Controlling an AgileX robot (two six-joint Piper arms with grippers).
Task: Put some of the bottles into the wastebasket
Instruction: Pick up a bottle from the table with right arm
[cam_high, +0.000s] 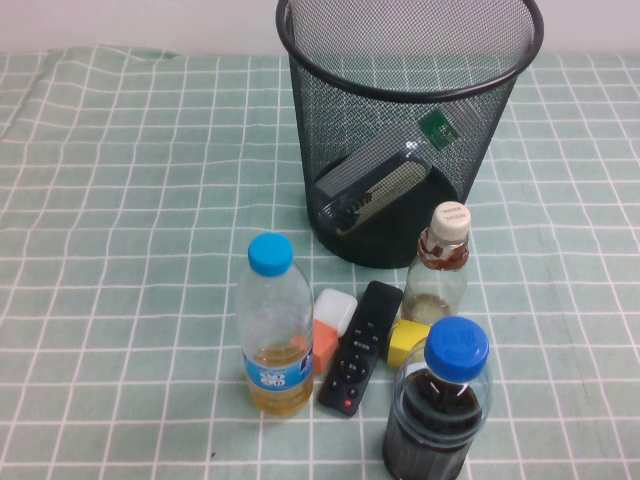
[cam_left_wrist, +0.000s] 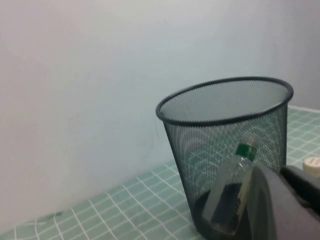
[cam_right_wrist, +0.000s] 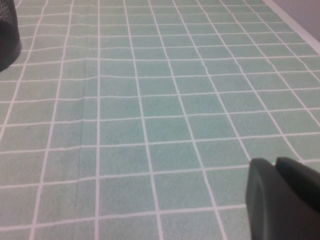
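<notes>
High view: standing at upper centre of the frame, the wastebasket (cam_high: 410, 130), already holding the squarish bottle (cam_high: 375, 185), leaning slantwise inside with its green label near the mesh wall. Waiting just below the basket's base, at right of centre, the smaller bottle (cam_high: 438, 275), upright on the table (cam_high: 110, 230), cream cap on. Sitting in the lower middle, two blue-capped bottles, a black remote and small blocks, the remote and blocks not part of the job. Showing neither tool here.

Left wrist view: looking at the wastebasket (cam_left_wrist: 227, 150) at right of centre, squarish bottle (cam_left_wrist: 230, 192) tilting inside. Poking in at the lower right, the left tool (cam_left_wrist: 280, 205); cannot tell open or closed.

Right wrist view: facing bare checked table (cam_right_wrist: 150, 100); right tool (cam_right_wrist: 285, 200) at lower right, state likewise impossible to tell.

Judging by this: one bottle done, three others still on the table.
</notes>
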